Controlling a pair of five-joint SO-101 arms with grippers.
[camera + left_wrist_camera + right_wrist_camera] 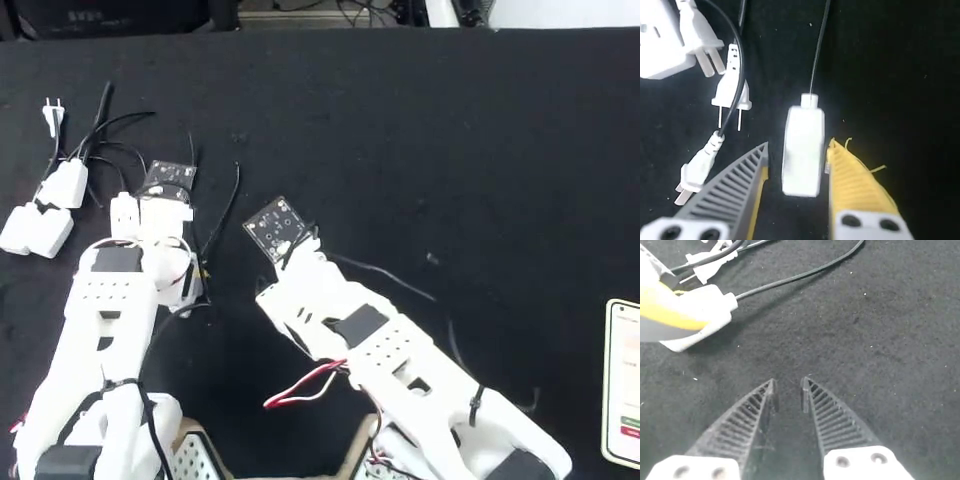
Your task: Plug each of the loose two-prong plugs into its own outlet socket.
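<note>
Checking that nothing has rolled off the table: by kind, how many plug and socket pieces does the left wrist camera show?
Plugs with bare prongs: 3
Corded white block: 1
White socket block: 1
Total: 5

Bright even light, white plug (802,150) washed out by glare, black table (450,150) matte, shadows faint.

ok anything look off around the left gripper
Loose yellow strands fray off the left gripper's yellow finger, beside the white block; it looks like worn tape. Nothing else stands out.
</note>
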